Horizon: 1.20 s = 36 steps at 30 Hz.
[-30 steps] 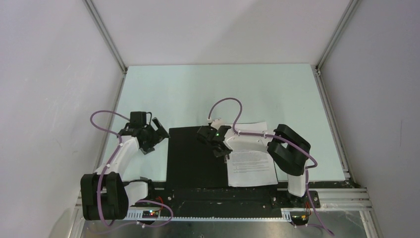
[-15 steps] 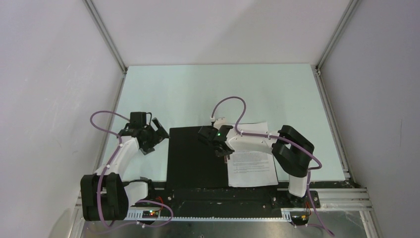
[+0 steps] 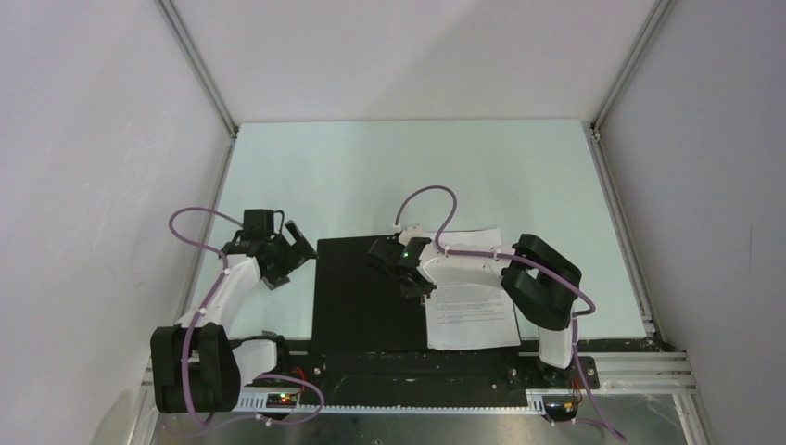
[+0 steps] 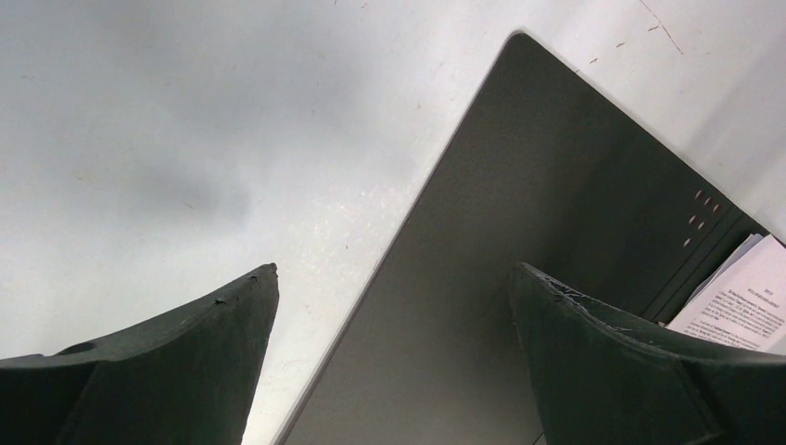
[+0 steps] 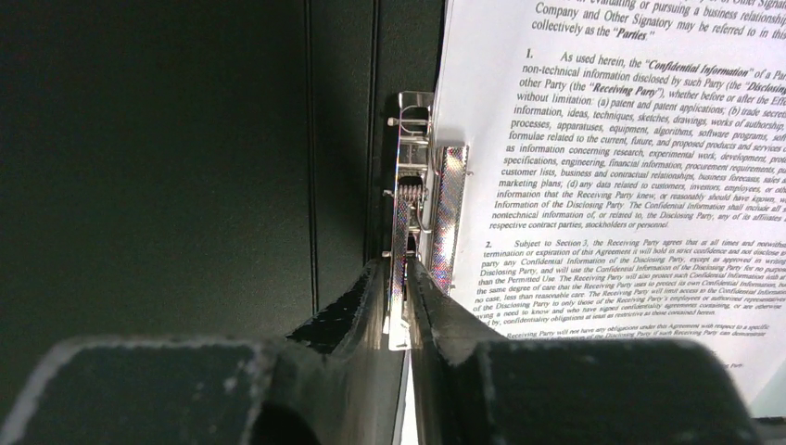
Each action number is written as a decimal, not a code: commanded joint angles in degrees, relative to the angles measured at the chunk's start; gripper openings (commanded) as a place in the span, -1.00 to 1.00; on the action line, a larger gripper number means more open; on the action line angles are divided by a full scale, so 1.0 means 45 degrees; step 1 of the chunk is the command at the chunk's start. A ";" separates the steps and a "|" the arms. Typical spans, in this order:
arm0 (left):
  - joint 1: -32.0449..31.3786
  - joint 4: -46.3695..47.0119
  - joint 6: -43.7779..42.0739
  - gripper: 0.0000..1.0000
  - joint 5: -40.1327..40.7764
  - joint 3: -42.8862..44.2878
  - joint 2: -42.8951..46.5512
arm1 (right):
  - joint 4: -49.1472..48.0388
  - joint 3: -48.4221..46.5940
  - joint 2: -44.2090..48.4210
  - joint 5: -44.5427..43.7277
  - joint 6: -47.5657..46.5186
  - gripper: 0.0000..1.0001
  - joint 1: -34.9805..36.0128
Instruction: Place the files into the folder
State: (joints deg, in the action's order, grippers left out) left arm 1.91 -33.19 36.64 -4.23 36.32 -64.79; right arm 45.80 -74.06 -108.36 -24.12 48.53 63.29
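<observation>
Files (image 5: pixel 630 139): print reads "Confidential Information", "Parties", "Company and Other Signatory", "2. Subject to Section 3"; smaller lines too fine to read. No brand seen.

Folder (image 3: pixel 361 297) lies open, black inside up, near edge at the table's (image 3: pixel 417 176) near edge. Files lie on its right half, their left edge just beside the spine clip (image 5: pixel 417 213); the left cover shows bare black. Pale tabletop runs wide beyond the far edge and to both sides.

Right gripper (image 5: pixel 394 269): fingers pinched together on the clip's metal lever at the spine. Left gripper (image 4: pixel 394 269): fingers wide apart, holding nothing, hanging over the folder's far-left corner.

Versus a second ago: right fingers have narrowed onto the clip, cable loop shifted a little; left arm, folder and files unmoved.
</observation>
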 commanded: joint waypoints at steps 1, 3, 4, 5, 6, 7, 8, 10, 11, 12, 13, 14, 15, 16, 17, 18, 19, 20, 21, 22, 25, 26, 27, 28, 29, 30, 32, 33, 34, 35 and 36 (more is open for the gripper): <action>0.0062 0.0075 0.0080 0.99 0.0005 -0.0073 0.0236 | 0.0165 -0.0010 -0.0170 -0.0294 0.0480 -0.59 0.0057; 0.0051 0.0076 0.0089 0.99 -0.0031 -0.0064 0.0158 | 0.0099 0.0074 -0.0117 -0.0249 0.0484 -0.59 0.0057; 0.0047 0.0074 0.0094 0.99 -0.0031 -0.0058 0.0106 | 0.0033 0.0116 -0.0114 -0.0238 0.0474 -0.59 0.0057; 0.0050 0.0071 0.0108 0.99 -0.0053 -0.0060 0.0104 | -0.0014 0.0133 -0.0158 -0.0156 0.0449 -0.59 0.0057; 0.0056 0.0071 0.0113 0.99 -0.0060 -0.0071 0.0088 | -0.0171 0.0194 -0.0178 -0.0074 0.0428 -0.59 0.0057; 0.0047 0.0071 0.0132 0.99 -0.0058 -0.0077 0.0085 | -0.0263 0.0221 -0.0242 0.0124 0.0377 -0.60 0.0048; 0.0055 0.0071 0.0135 0.99 -0.0086 -0.0066 0.0064 | -0.0414 0.0265 -0.0279 0.0203 0.0353 -0.61 0.0035; 0.0055 0.0076 0.0138 0.99 -0.0116 -0.0053 0.0048 | -0.0505 0.0301 -0.0396 0.0321 0.0319 -0.67 0.0028; 0.0056 0.0087 0.0138 0.99 -0.0271 -0.0067 0.0046 | -0.0508 0.0303 -0.0487 0.0247 0.0253 -0.70 0.0013; 0.0050 0.0114 0.0075 0.99 -0.0369 -0.0064 0.0024 | -0.0446 0.0305 -0.0499 0.0206 0.0138 -0.73 -0.0095; 0.0055 0.0122 0.0058 0.99 -0.0569 -0.0053 -0.0005 | -0.0400 0.0306 -0.0405 0.0067 0.0077 -0.82 -0.0185; 0.0049 0.0142 0.0016 0.99 -0.0645 -0.0016 -0.0042 | -0.0312 0.0306 -0.0302 -0.0011 -0.0086 -0.87 -0.0408; 0.0045 0.0136 -0.0001 0.99 -0.0799 0.0019 -0.0071 | -0.0274 0.0306 -0.0014 -0.0133 -0.0182 -0.98 -0.0527; 0.0044 0.0175 -0.0111 0.99 -0.0926 0.0105 -0.0092 | -0.0270 0.0306 0.0187 -0.0203 -0.0419 -1.00 -0.0777; 0.0044 0.0201 -0.0182 0.99 -0.1265 0.0158 -0.0191 | -0.0302 0.0306 0.0586 -0.0215 -0.0544 -1.00 -0.0887; 0.0058 0.0221 -0.0362 0.99 -0.1471 0.0296 -0.0279 | -0.0424 0.0306 0.0790 -0.0126 -0.0827 -1.00 -0.1102; 0.0051 0.0234 -0.0473 0.99 -0.2002 0.0371 -0.0521 | -0.0562 0.0306 0.1167 -0.0068 -0.0972 -1.00 -0.1215; 0.0055 0.0268 -0.0766 0.99 -0.2308 0.0524 -0.0649 | -0.0643 0.0306 0.1344 0.0111 -0.1267 -1.00 -0.1477; 0.0059 0.0277 -0.0920 0.99 -0.3007 0.0612 -0.0945 | -0.0792 0.0306 0.1676 0.0206 -0.1426 -1.00 -0.1618; 0.0062 0.0293 -0.1220 0.99 -0.3680 0.0765 -0.1086 | -0.0856 0.0306 0.2009 0.0443 -0.1693 -1.00 -0.1875; 0.0029 0.0375 -0.1506 0.99 -0.4436 0.0874 -0.1589 | -0.1154 0.0288 0.2659 0.0902 -0.2181 -1.00 -0.2533; 0.0016 0.0469 -0.1518 0.99 -0.4598 0.0855 -0.1652 | -0.1174 0.0267 0.2938 0.1057 -0.2374 -1.00 -0.2654; 0.0010 0.0629 -0.1510 0.99 -0.4681 0.0831 -0.1748 | -0.1174 0.0213 0.3069 0.1148 -0.2459 -1.00 -0.2886; -0.0013 0.0721 -0.1504 0.99 -0.4811 0.0804 -0.1799 | -0.1164 0.0201 0.3280 0.1333 -0.2634 -1.00 -0.2996; -0.0034 0.0946 -0.1498 0.99 -0.4934 0.0750 -0.1887 | -0.1123 0.0163 0.3386 0.1403 -0.2776 -1.00 -0.3191; -0.0078 0.1046 -0.1500 0.99 -0.5162 0.0744 -0.1937 | -0.1100 0.0146 0.3589 0.1524 -0.2816 -1.00 -0.3276; -0.0238 0.1345 -0.1465 0.99 -0.5524 0.0747 -0.2062 | -0.1067 0.0147 0.3842 0.1819 -0.2975 -1.00 -0.3526; -0.0273 0.1615 -0.1415 0.99 -0.5671 0.0784 -0.2133 | -0.1060 0.0139 0.3921 0.1880 -0.3071 -1.00 -0.3641; -0.0309 0.1722 -0.1380 0.99 -0.5874 0.0820 -0.2168 | -0.1048 0.0135 0.4098 0.2029 -0.3110 -1.00 -0.3696; -0.0523 0.1929 -0.1345 0.99 -0.5953 0.0876 -0.2248 | -0.1045 0.0146 0.4177 0.2161 -0.3173 -1.00 -0.3860; -0.0796 0.1986 -0.1336 0.99 -0.6028 0.0925 -0.2346 | -0.1051 0.0148 0.4348 0.2431 -0.3190 -1.00 -0.3932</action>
State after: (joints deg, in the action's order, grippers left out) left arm 1.02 -28.58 31.44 -26.35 37.95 -74.39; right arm 42.19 -71.96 -92.79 -16.53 36.38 46.89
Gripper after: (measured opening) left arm 0.996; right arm 0.022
